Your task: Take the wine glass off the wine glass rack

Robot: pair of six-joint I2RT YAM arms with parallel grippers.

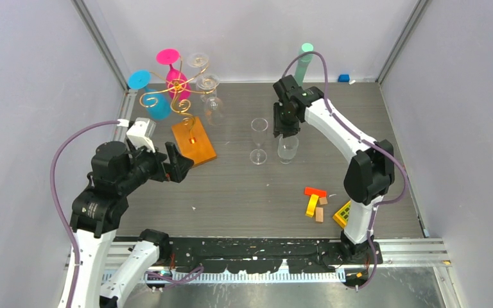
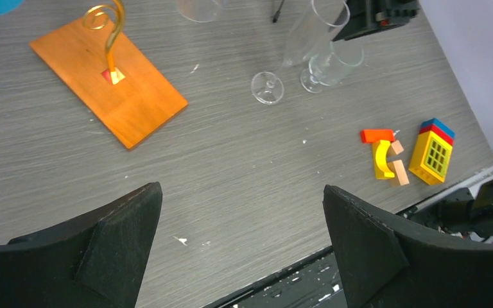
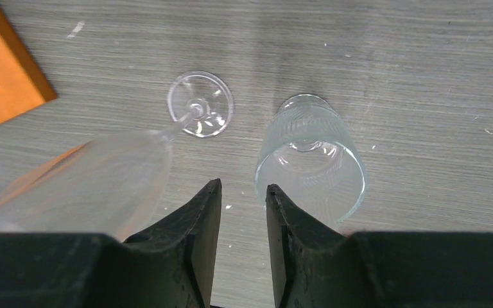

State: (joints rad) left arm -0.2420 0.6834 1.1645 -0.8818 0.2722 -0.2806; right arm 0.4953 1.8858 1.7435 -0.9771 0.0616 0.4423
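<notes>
The wine glass rack [image 1: 178, 90], gold wire scrolls on an orange base [image 1: 194, 141], stands at the back left. A pink glass [image 1: 176, 82], a blue glass [image 1: 157, 106] and clear glasses [image 1: 208, 83] hang on it. Two clear glasses stand upright mid-table: a tall flute [image 1: 258, 140] and a short wine glass [image 1: 287, 149]. My right gripper [image 1: 287, 131] hovers over the short glass [image 3: 309, 157], jaws open with nothing between them [image 3: 242, 186], its right fingertip by the rim. My left gripper [image 1: 176, 163] is wide open beside the base [image 2: 109, 83], holding nothing [image 2: 241, 189].
Coloured blocks [image 1: 314, 202] and a yellow house block [image 1: 343, 213] lie near the right arm's base. A mint-green cylinder [image 1: 305, 58] and a small blue block [image 1: 343, 78] sit at the back wall. The flute's foot [image 3: 200, 104] is just left of the short glass.
</notes>
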